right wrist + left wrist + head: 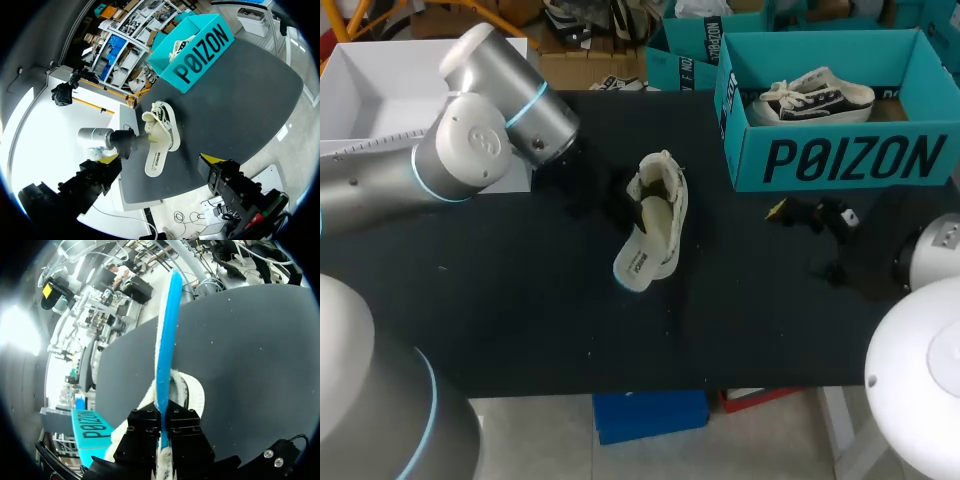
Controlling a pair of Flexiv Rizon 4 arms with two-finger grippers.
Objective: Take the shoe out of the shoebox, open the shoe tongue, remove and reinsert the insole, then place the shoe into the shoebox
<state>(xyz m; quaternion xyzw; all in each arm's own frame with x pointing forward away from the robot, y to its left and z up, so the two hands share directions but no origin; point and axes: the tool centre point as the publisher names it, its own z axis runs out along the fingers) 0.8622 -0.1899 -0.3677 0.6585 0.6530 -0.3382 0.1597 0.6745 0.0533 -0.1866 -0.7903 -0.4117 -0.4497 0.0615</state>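
Note:
A cream low shoe (662, 195) lies on the black table's middle, opening upward. Its white insole (642, 262) with a blue underside sticks out of the shoe toward the front edge. My left gripper (162, 416) is shut on the insole's (166, 340) edge, just over the shoe (196, 395). In the head view the left gripper (618, 192) is a dark shape at the shoe's left. The teal shoebox (840, 158) stands at the back right with a second shoe (815, 97) inside. My right gripper (800, 240) hovers open and empty before the box. From its wrist view the right gripper (161, 159) faces the shoe (162, 117) and insole (155, 161).
A white open box (380, 90) sits at the back left, behind my left arm (470, 150). Another teal box (685, 55) stands behind the table's far edge. Bare black table (520, 320) stretches along the front.

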